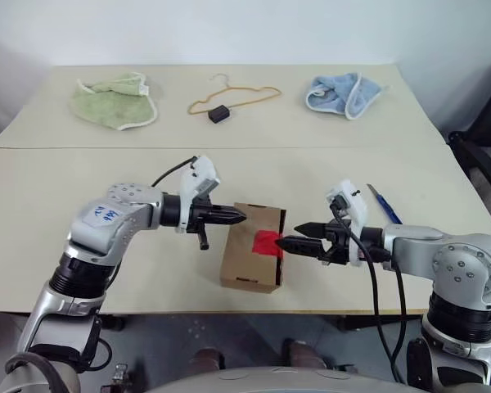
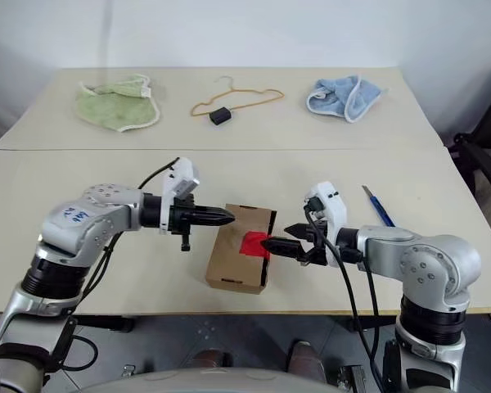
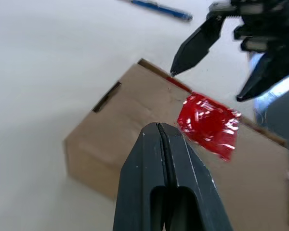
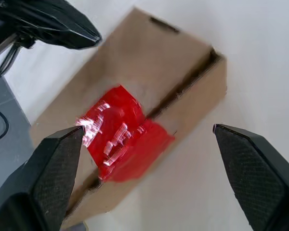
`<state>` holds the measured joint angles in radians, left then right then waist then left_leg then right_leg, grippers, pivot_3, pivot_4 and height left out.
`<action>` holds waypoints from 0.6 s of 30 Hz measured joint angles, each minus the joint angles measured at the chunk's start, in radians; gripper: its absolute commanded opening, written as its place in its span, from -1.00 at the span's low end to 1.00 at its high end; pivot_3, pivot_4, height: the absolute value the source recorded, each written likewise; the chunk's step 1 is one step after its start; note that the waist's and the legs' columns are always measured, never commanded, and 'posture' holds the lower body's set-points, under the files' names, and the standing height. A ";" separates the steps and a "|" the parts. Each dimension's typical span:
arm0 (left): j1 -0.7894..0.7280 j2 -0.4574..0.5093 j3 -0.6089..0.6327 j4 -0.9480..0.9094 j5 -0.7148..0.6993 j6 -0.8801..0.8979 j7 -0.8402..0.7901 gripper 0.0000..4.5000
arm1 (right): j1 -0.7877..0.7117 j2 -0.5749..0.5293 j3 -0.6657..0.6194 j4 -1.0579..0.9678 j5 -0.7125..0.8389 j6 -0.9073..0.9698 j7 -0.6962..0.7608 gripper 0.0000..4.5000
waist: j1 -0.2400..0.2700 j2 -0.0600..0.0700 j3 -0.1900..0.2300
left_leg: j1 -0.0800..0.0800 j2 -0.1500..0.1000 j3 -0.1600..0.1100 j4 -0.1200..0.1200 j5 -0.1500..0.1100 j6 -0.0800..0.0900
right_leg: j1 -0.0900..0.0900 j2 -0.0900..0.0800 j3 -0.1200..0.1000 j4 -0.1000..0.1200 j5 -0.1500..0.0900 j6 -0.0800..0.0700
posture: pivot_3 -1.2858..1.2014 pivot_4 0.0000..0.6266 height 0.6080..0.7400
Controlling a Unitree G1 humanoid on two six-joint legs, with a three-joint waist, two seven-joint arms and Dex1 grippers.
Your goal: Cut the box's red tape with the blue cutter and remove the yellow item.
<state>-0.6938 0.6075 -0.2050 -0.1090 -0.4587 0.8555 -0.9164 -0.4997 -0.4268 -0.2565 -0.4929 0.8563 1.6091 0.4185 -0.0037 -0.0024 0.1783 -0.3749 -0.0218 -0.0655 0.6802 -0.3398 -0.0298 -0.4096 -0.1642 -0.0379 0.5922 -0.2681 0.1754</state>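
Observation:
The brown box (image 1: 247, 250) lies near the table's front edge, between my two grippers. The red tape (image 1: 267, 242) sits across the lid seam on its right side and looks crinkled in the right wrist view (image 4: 123, 134). My left gripper (image 1: 239, 217) is shut and empty, its tip hovering over the box's back left corner. My right gripper (image 4: 148, 129) is open wide, its fingers pointing at the tape from the right. The blue cutter (image 1: 385, 203) lies on the table behind my right gripper, held by nothing. The yellow item is partly in view at the far left, beside the table.
Along the back table lie a green cloth (image 1: 114, 100), a wire hanger (image 1: 233, 97) with a small black block (image 1: 219, 115), and a blue cloth (image 1: 344, 94). A seam (image 1: 65, 147) joins the two tables. A dark chair (image 1: 483, 160) stands at the right.

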 measured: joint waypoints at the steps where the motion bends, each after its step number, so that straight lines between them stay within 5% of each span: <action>1: 0.000 -0.010 -0.009 0.005 0.010 -0.008 0.003 -1.00 | 0.001 0.000 0.004 0.000 -0.002 0.000 -0.010 0.99 | -0.001 0.000 0.000 | 0.000 0.000 0.000 0.000 0.000 0.000 | 0.000 0.000 0.000 0.000 0.000 0.000 | 0.03 -0.52 1.00; 18: 0.042 -0.047 -0.052 -0.013 0.082 -0.107 0.006 -1.00 | 0.060 -0.005 0.007 -0.002 0.000 -0.002 -0.053 0.99 | 0.002 0.000 0.000 | 0.002 0.000 0.001 0.000 0.000 0.000 | 0.001 0.000 0.001 0.001 0.000 0.000 | 0.03 -0.52 1.00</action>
<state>-0.6517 0.5606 -0.2566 -0.1222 -0.3769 0.7489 -0.9104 -0.4402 -0.4315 -0.2499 -0.4945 0.8561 1.6068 0.3655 -0.0015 -0.0023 0.1781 -0.3725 -0.0217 -0.0649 0.6806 -0.3398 -0.0298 -0.4081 -0.1642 -0.0365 0.5936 -0.2681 0.1755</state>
